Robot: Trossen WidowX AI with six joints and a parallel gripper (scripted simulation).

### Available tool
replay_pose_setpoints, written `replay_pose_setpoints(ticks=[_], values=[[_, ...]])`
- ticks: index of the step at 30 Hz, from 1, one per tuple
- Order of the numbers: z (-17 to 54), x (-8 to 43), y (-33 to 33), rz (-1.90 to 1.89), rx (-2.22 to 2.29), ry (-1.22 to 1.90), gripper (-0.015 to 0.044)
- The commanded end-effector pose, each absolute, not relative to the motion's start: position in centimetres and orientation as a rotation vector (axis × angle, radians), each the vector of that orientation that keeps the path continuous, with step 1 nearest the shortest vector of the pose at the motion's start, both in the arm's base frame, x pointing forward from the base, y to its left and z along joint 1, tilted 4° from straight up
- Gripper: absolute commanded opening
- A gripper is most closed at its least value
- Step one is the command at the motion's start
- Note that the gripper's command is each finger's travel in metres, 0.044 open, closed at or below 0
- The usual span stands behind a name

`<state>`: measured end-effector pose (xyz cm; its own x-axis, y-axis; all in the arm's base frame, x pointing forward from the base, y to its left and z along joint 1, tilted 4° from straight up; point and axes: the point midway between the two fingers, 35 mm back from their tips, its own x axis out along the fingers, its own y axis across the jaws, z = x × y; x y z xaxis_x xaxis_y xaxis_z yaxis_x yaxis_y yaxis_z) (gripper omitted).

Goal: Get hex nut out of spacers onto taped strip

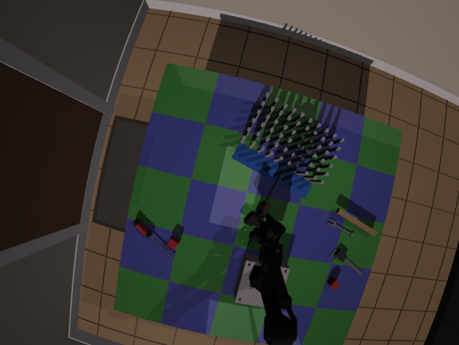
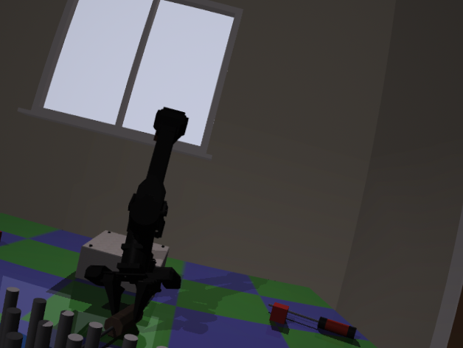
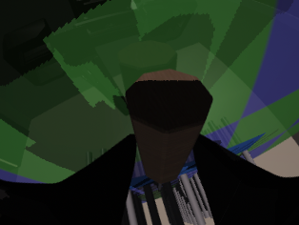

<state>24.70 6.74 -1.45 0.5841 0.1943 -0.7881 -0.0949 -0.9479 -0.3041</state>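
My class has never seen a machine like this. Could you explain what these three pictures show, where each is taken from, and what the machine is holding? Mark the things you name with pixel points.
The black machine is a robot arm ending in a gripper [image 1: 264,210] [image 2: 125,315], a hand with two fingers. The first picture looks down from above; the second looks across the table at the arm; the third is taken from its wrist, looking past the fingers.

The gripper is shut on the brown handle [image 1: 264,207] [image 2: 121,321] [image 3: 167,143] of a tool with a thin rod, which points at many standing spacers [image 1: 322,182] [image 2: 66,329] [image 3: 191,197]. A blue strip [image 1: 243,152] lies in front of them. Also on the table are a screwdriver [image 1: 142,228] [image 2: 336,327], a wooden bar [image 1: 357,222], a wrench [image 1: 341,226] and red blocks [image 1: 172,243] [image 2: 279,312]. I cannot make out the nut.
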Motion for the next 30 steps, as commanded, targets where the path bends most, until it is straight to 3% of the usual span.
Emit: replay_pose_setpoints(ticks=[1,30], values=[[-1.3,24.7,6.7,1.293,-2.502,-0.073,0.0000],[0.0,24.9,6.7,1.292,-2.503,-0.074,0.0000]])
